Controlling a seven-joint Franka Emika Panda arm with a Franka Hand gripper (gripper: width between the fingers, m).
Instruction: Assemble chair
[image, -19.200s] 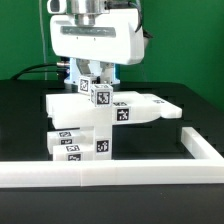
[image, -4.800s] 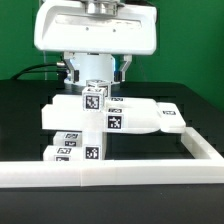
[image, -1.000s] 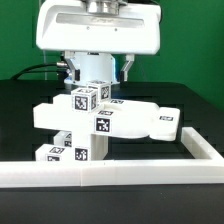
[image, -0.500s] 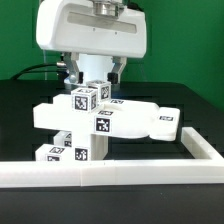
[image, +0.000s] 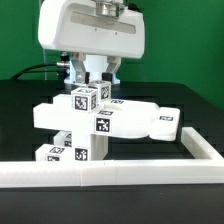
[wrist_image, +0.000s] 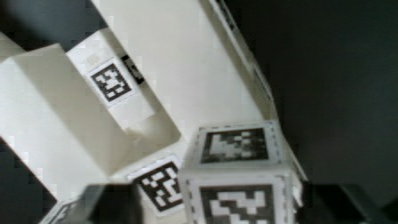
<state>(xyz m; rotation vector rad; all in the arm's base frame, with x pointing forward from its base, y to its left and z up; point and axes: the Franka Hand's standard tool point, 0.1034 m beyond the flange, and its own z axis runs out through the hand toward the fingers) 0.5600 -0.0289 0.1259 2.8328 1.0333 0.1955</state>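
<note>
I am looking at the chair (image: 100, 122) sitting on the black table (image: 25, 110), a blocky white assembly just behind the long white border frame (image: 110, 173) that runs across the front. Going from the exterior view's left, I am seeing a flat panel (image: 55, 114) jutting out at mid height, with a tagged block (image: 62, 153) resting under it by the frame. At the middle a small tagged cube (image: 85, 99) is topping an upright post (image: 100, 135), and on the exterior view's right the broad seat panel (image: 150, 120) is reaching out toward the frame's corner.

The gripper (image: 94, 70) is hanging directly above the cube, fingers pointing down on either side of its top. In the wrist view the cube (wrist_image: 231, 170) is filling the space between the two dark fingertips (wrist_image: 98, 198), with a sliver of gap visible on each side, so I am judging the jaws released, neither finger pressing on it.

I am reading this as the fitting of the cube onto the post. Next I am expecting either to come down and re-grasp the cube to seat or turn it further, which calls for a centred descent, or to lift straight up without nudging it.

The table is matte black, and a green backdrop (image: 20, 35) is filling the room behind.
</note>
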